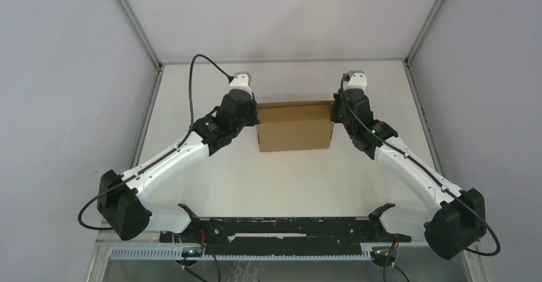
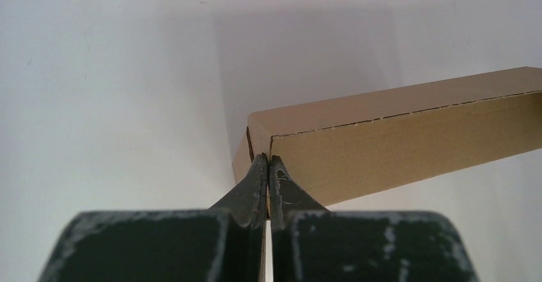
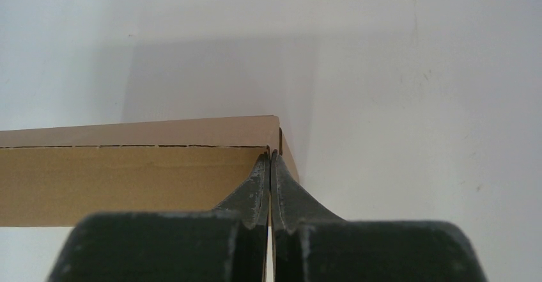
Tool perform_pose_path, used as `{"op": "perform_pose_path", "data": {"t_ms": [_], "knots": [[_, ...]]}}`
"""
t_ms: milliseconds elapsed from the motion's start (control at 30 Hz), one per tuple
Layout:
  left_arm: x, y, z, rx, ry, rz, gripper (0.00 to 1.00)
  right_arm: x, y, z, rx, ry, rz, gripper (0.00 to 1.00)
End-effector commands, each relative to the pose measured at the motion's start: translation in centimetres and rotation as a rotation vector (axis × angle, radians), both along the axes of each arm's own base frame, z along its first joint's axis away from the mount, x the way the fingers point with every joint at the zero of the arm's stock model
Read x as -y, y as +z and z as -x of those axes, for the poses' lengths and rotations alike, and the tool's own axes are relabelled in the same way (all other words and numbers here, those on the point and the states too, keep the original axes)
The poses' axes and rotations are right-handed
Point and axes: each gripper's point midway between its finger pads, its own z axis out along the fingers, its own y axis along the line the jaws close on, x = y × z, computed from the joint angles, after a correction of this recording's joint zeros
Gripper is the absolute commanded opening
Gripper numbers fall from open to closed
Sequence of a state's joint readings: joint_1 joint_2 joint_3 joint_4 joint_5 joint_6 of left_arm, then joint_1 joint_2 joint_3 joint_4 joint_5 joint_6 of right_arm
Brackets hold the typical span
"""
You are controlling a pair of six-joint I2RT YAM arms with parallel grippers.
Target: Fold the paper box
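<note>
Left gripper point(image 2: 267, 160) jaws pressed together, tips against the left-end corner seam of the paper box point(image 2: 409, 148). Right gripper point(image 3: 271, 157) likewise closed, at the right-end corner. Can't tell if either pinches cardboard. The box is held up above the table point(image 1: 281, 180), between the grippers.

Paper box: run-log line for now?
paper box: folded shut | left gripper: shut, tips at its corner | right gripper: shut, tips at other corner

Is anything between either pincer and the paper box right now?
Nothing visible. The left pincer and right pincer, both shut, have their tips right at opposite end corners of the paper box.
</note>
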State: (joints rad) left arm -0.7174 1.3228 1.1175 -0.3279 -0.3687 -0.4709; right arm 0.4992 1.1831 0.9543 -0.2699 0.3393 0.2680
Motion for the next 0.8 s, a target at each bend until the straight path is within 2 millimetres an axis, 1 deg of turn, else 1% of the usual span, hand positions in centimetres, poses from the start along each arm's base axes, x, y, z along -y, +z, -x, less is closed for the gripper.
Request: {"op": "perform_pose_path", "data": {"t_ms": [0,200,333,600,733,767], "knots": [[1.9,-1.9,2.1,-0.039,-0.085,0.023,0.0,-1.1,-5.7,3.2,-0.198,0.071,0.01,0.0],[2.0,-2.8,2.6,-0.013,-0.084,0.019,0.0,-1.0,-6.7,3.6,-0.217,0.069,0.006,0.0],[1.8,-3.2,2.8,-0.001,-0.072,0.011,0.0,-0.8,-6.9,3.8,-0.22,0.071,0.01,0.0],[1.8,-3.6,3.5,0.041,-0.068,-0.001,0.0,-0.7,-8.0,5.1,-0.257,0.093,0.0,0.0],[1.9,-3.9,3.8,0.05,-0.071,-0.012,0.0,-0.6,-8.1,5.7,-0.264,0.107,-0.015,0.0],[1.9,-3.9,3.8,0.051,-0.069,-0.015,0.0,-0.7,-8.1,5.9,-0.266,0.113,-0.02,0.02]]}}
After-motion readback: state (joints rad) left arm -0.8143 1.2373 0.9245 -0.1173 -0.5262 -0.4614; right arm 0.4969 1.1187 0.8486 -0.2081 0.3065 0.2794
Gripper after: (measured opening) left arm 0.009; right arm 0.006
